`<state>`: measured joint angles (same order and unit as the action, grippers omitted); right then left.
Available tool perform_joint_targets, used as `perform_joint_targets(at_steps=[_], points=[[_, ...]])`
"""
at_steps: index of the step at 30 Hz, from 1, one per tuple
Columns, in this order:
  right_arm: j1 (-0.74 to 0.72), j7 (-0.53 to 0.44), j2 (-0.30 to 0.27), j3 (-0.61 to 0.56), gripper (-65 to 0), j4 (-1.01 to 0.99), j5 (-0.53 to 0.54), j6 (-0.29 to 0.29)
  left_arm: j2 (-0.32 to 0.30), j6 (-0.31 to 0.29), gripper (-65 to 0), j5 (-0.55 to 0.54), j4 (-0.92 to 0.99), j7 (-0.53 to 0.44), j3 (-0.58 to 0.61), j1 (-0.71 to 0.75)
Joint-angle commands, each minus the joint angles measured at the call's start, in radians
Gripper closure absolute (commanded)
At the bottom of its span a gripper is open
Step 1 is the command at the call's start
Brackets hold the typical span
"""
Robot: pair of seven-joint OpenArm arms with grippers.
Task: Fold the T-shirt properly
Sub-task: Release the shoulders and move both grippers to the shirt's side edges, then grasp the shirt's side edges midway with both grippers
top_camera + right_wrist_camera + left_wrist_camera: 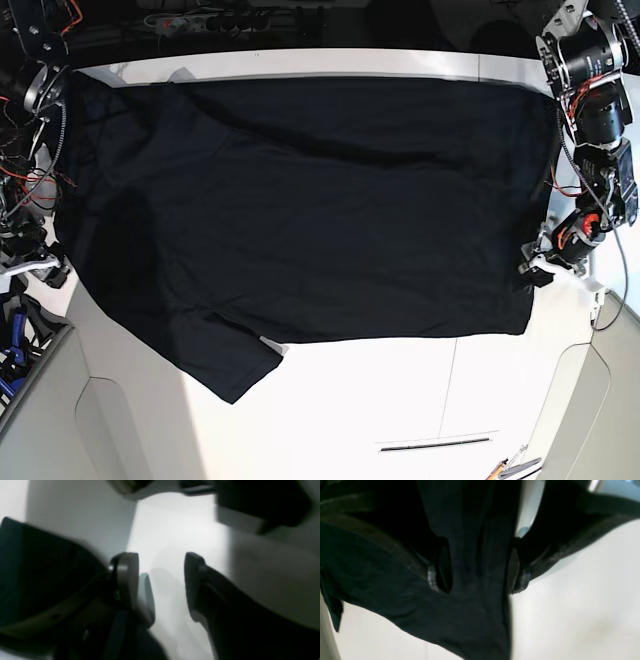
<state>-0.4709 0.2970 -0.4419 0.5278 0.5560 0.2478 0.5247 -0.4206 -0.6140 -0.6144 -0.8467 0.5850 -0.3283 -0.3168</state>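
White table under black T-shirt, spread nearly flat. Left gripper at its edge, fingers wide with cloth flat below, not gripped. Right gripper open, empty. Judgement: pinch hem firmly before lifting; keep fold edges aligned.

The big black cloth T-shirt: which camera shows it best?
The base view: the black cloth T-shirt lies spread across the white table, its whole outline visible. The left wrist view shows only part of it, flat below the left gripper's jaws. The right wrist view shows a dark, blurry patch.
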Motion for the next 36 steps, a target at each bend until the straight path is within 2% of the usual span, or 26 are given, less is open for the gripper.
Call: perform_joint_targets(at_steps=[1,6,10,14,18,24,26,28,31,34,36], points=[[-0.019,0.014,-0.008,0.000,-29.5,0.006,0.006,0.008,-0.011,0.001,-37.6,0.006,-0.010,0.005,0.002,-0.017],[-0.019,0.014,0.014,0.000,-29.5,0.006,0.031,0.016,-0.006,0.001,-37.6,0.006,-0.010,0.002,0.003,-0.027],[-0.019,0.018,0.039,-0.005,-29.5,0.006,0.048,0.052,-0.006,0.001,-37.6,0.006,-0.010,0.001,0.003,-0.039],[-0.019,0.018,0.058,-0.070,-29.5,0.007,0.049,0.052,-0.005,0.002,-37.6,0.011,-0.009,-0.005,0.003,-0.059],[-0.019,0.018,0.063,-0.162,-29.5,0.007,0.093,0.051,-0.006,0.056,-37.6,0.060,-0.009,-0.013,0.003,-0.089],[-0.019,0.021,0.063,-0.219,-29.5,0.007,0.105,0.051,-0.003,0.060,-37.6,0.070,-0.008,-0.020,0.003,-0.099],[-0.019,0.022,0.063,-0.222,-29.4,0.007,0.104,0.052,0.000,0.093,-37.5,0.074,-0.008,-0.021,0.003,-0.099],[-0.019,0.024,0.063,-0.222,-25.4,0.007,0.103,0.052,0.005,0.105,-32.8,0.079,-0.008,-0.020,0.003,-0.099],[-0.019,0.061,0.063,-0.222,-12.7,0.012,0.104,0.052,0.011,0.101,-15.4,0.080,-0.008,-0.020,0.003,-0.099],[-0.019,0.071,0.063,-0.222,-1.3,0.025,0.103,0.052,0.013,0.101,-6.8,0.081,-0.009,-0.020,0.003,-0.103],[-0.019,0.089,0.063,-0.222,0.0,0.046,0.100,0.052,0.013,0.101,0.0,0.081,-0.009,-0.008,0.003,-0.113]])
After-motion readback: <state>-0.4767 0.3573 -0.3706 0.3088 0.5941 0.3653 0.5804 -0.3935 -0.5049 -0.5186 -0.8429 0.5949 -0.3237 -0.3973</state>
